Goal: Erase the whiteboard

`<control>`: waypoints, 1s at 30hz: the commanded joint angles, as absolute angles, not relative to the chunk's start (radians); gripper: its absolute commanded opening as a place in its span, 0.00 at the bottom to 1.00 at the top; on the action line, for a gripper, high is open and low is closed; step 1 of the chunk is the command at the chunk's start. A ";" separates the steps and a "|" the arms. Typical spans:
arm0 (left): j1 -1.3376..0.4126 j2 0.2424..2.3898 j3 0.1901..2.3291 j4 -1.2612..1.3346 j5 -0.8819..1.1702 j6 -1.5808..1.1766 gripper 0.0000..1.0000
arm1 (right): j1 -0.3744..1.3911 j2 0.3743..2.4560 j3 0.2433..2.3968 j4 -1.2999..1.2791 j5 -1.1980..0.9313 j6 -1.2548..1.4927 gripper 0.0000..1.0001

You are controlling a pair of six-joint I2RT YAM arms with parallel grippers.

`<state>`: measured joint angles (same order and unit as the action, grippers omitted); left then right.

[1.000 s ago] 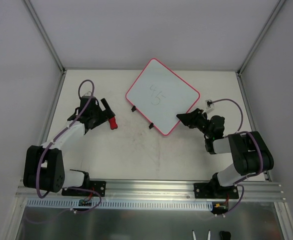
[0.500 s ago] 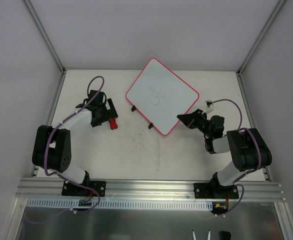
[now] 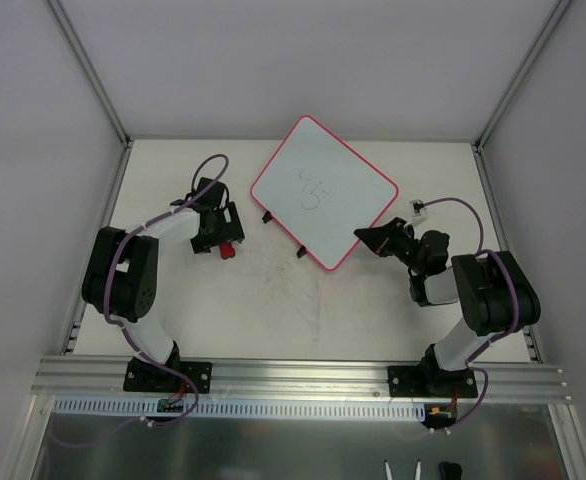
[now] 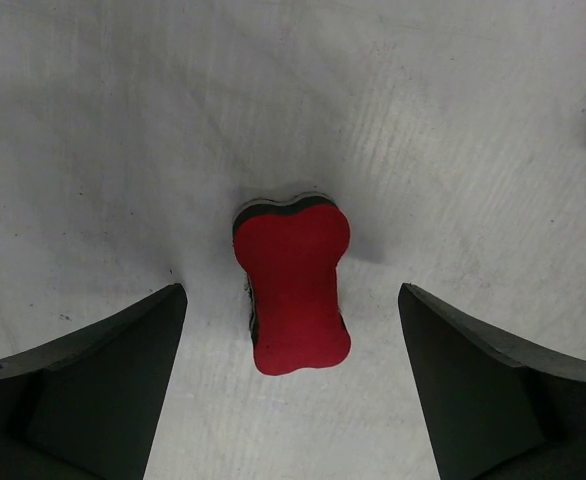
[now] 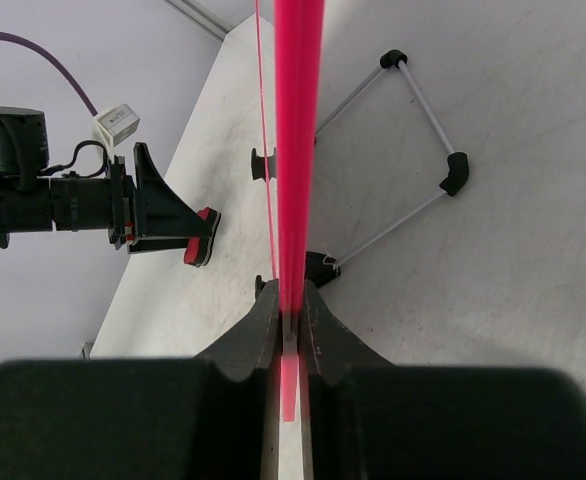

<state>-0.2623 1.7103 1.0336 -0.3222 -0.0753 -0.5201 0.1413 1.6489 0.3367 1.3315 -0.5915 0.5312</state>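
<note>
Well, the whiteboard [image 3: 323, 192] lies toward the back of the worktop [image 3: 273, 310], a little right of centre and turned so that one corner points at the back wall. Its pink rim shows all round, two small black clips sit on its near-left edge, and faint grey marks, something like "45", are written near its middle. The right arm [image 3: 488, 295] reaches in from the right, and its jaws are clamped tight on the board's near-right edge. In the wrist view the rim runs straight up out of the closed jaws as a thin pink line. From that angle I cannot quite tell whether the board lies flat or is tipped up a little on that side. A thin wire frame [image 5: 455, 172] with black corner pieces shows beside the rim there. Over on the left, the eraser [image 4: 293, 290], a small red bow-shaped block with a dark layer beneath, lies on the worktop near the board's clips but apart from them. The left arm [image 3: 123, 280] bends over it. Its jaws stand wide apart, one black finger [image 4: 103, 390] on each side of the eraser, neither touching it.
</note>
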 commanded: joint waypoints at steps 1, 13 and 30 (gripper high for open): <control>-0.265 1.729 1.065 -0.354 -0.112 -0.505 0.86 | 0.143 1.664 0.351 1.447 -0.601 0.471 0.00; -0.264 1.733 1.065 -0.356 -0.123 -0.502 0.56 | 0.144 1.663 0.354 1.447 -0.607 0.476 0.00; -0.267 1.707 1.046 -0.359 -0.146 -0.497 0.36 | 0.143 1.660 0.357 1.448 -0.615 0.483 0.00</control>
<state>-0.2623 1.7298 1.0378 -0.3363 -0.1169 -0.5079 0.1413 1.6489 0.3367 1.3319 -0.5926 0.5312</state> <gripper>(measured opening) 0.371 0.077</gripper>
